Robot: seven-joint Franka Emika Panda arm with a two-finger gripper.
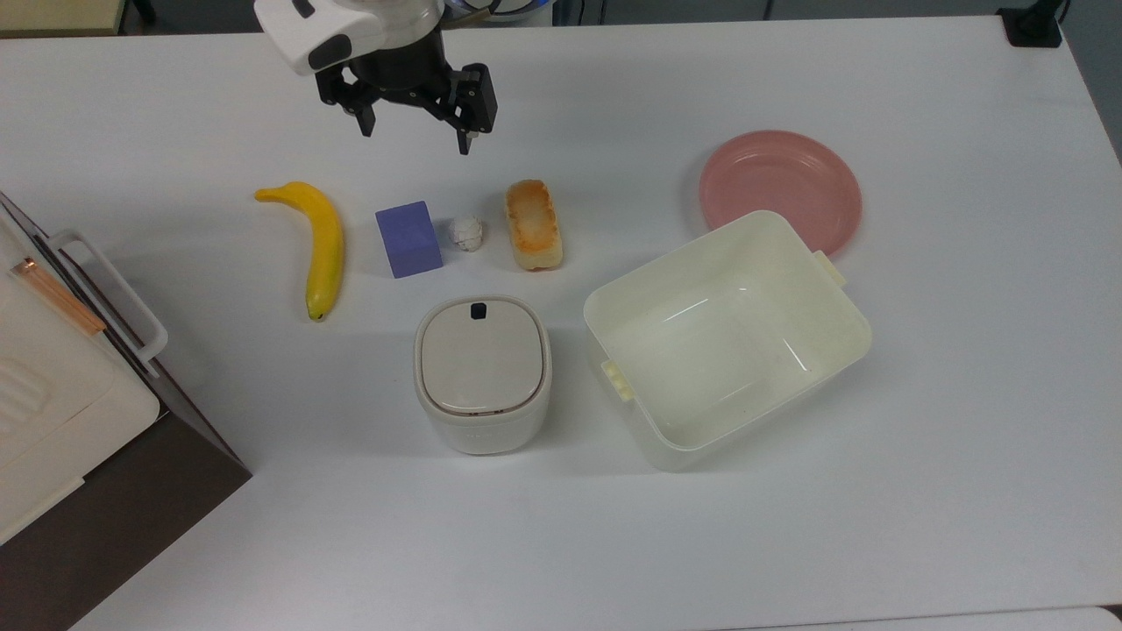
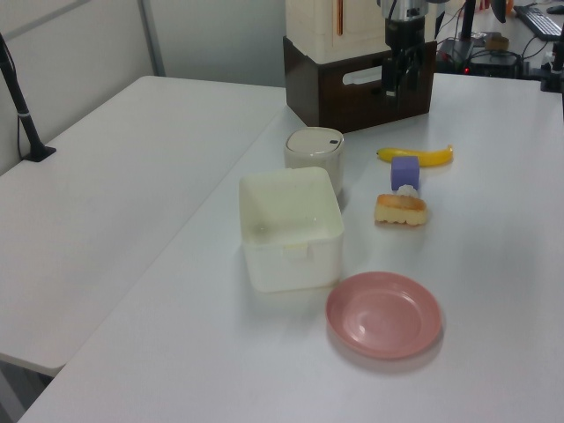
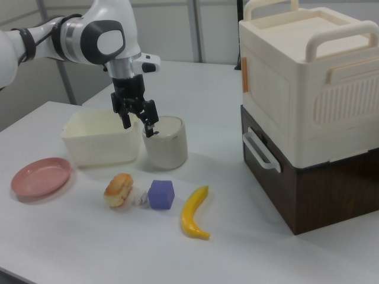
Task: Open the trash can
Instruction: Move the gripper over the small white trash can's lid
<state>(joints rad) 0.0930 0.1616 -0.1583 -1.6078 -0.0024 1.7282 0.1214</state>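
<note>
Trash can sits lid-shut mid-table, between banana and lidless tub. Gripper hovers well apart, jaws wide, empty. Likely light, smooth plastic (may skid); press the black button straight down, not the lid

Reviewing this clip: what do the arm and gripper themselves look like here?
The arm has glossy white rounded shells with dark grey caps and black bands at the joints. Its wrist ends in a black cylindrical section carrying a black gripper with two slim, dark fingers. No markings can be made out.
</note>
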